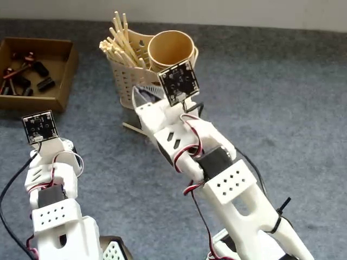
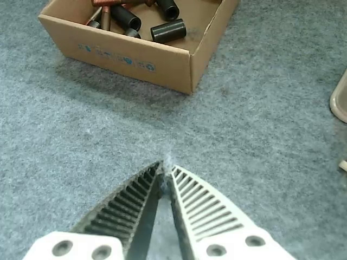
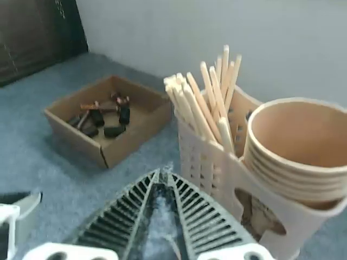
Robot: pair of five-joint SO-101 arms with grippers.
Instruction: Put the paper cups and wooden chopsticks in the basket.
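Observation:
A pale slotted basket (image 1: 126,81) stands on the grey carpet at the back centre. Several wooden chopsticks (image 1: 120,43) lean upright in its left half, and stacked paper cups (image 1: 171,47) sit in its right half. In the right wrist view the basket (image 3: 211,162), chopsticks (image 3: 209,97) and cups (image 3: 295,146) are just beyond my right gripper (image 3: 162,173), which is shut and empty. One loose chopstick (image 1: 132,128) lies on the carpet at the basket's foot, partly under the right arm. My left gripper (image 2: 164,165) is shut and empty, low over bare carpet at the front left.
A brown cardboard box (image 1: 64,81) with small black and copper parts sits at the back left, also ahead of the left gripper as the box (image 2: 162,59). Grey carpet (image 1: 282,108) lies open to the right of the basket. A wall runs behind.

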